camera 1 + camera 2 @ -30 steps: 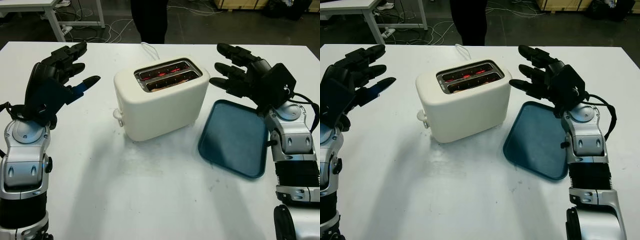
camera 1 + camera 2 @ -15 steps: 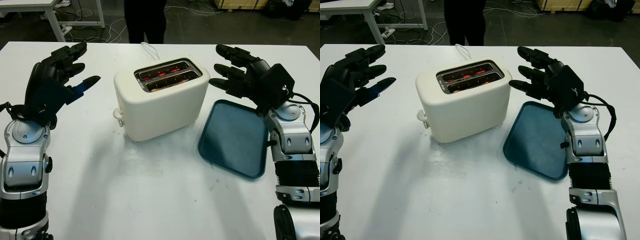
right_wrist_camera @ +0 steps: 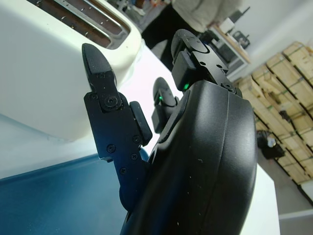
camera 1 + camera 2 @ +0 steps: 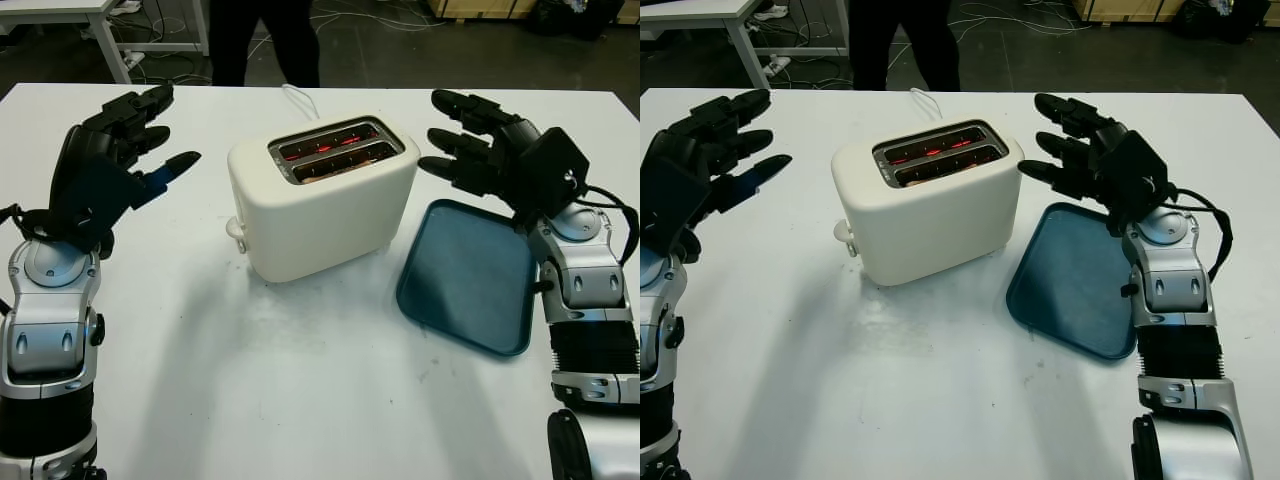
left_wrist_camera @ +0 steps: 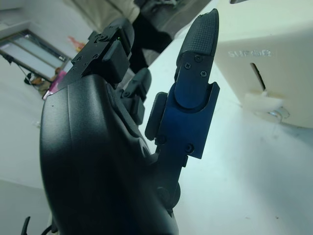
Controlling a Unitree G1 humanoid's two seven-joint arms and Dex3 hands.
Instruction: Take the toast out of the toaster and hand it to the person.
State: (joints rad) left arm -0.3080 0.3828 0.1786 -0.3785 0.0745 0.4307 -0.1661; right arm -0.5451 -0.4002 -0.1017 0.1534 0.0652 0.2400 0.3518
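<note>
A white surface (image 4: 300,400) stands before a dark floor strewn with cables, where a person (image 4: 262,40) waits at the far edge. In the head views the cream toaster (image 4: 325,205) sits mid-surface, slots glowing red — the toast (image 4: 335,163) lies sunk in them, barely visible. The left hand (image 4: 115,150) hovers open well to its left; the right hand (image 4: 480,150) hovers open just beside its right end, above a blue tray (image 4: 470,275). The left wrist view shows the lever (image 5: 261,103); the right wrist view shows the slots (image 3: 88,19). Toast should be light, stiff, crumbly and hot — pinch its top edge gently.
</note>
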